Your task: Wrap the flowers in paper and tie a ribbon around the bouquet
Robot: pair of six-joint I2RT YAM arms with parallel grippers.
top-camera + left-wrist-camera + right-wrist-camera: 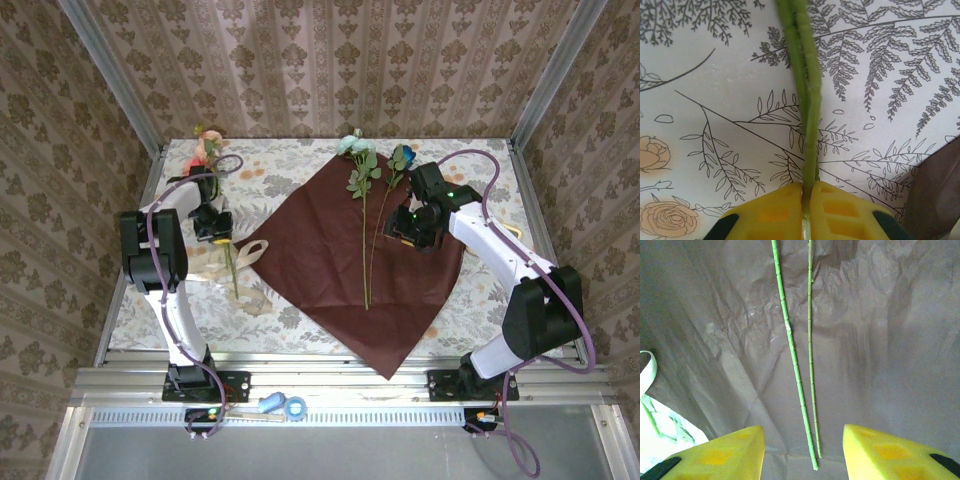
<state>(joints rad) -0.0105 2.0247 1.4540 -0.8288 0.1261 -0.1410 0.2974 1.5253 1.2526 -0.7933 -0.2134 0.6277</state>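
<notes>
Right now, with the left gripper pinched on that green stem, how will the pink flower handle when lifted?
Probably light: the stem in the shut left gripper is thin. Likely to droop at both ends, since the grip sits mid-stem with the pink flower head far out. It may twist in the grip, being narrow and round.

The paper was thin and matt, its dark brown surface crumpled with fine creases, while the flowers had stems of green plastic, ridged in segments and faintly glossy. The tablecloth looked smooth with a soft sheen over its print, and the fingers of the left gripper were matt yellow moulded plastic.
</notes>
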